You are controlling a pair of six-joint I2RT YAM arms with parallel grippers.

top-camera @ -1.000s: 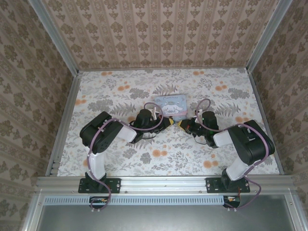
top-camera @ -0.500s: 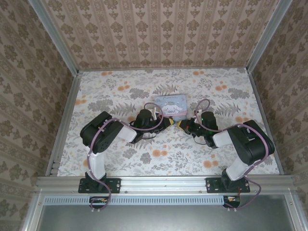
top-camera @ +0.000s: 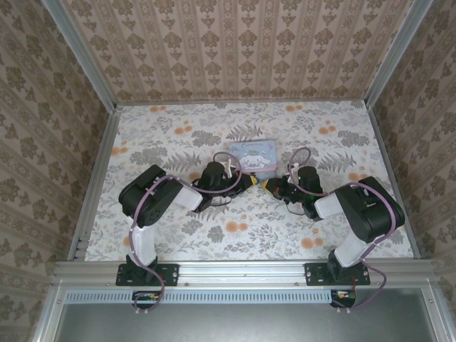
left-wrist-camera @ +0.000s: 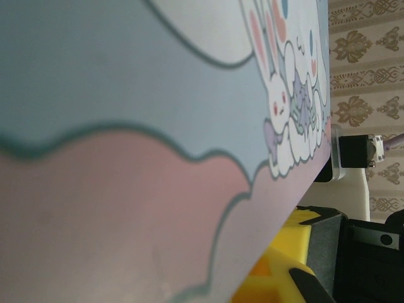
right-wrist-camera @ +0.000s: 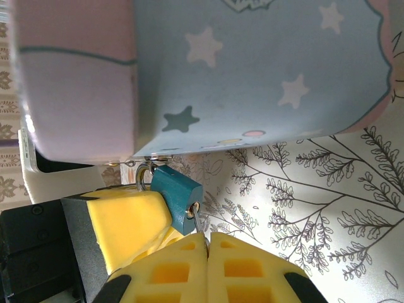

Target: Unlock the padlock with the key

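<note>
almost nothing has shifted over the last second: both arms stay low on the table (top-camera: 164, 128), tips nearly meeting in front of the box (top-camera: 254, 152), and i see only a slight leftward creep of the right elbow.

- box: pastel blue and pink, cartoon print, lying flat on the flowered table near its middle. it is very close to both wrist cameras.
- padlock (right-wrist-camera: 179, 196): small teal block at the near lower edge of the box, tilted. its shackle is hooked through a small metal fitting on the box.
- key (right-wrist-camera: 199, 222): thin metal shaft, its tip at the bottom face of the padlock. from the right wrist view i cannot tell how deep it sits.
- right gripper (right-wrist-camera: 207, 237): yellow fingers pressed together, pinching the key, just to the right of the padlock.
- left gripper (top-camera: 249, 182): one yellow finger (right-wrist-camera: 129, 214) lies against the padlock's side, opposite the right gripper. its fingers are shut.
</note>
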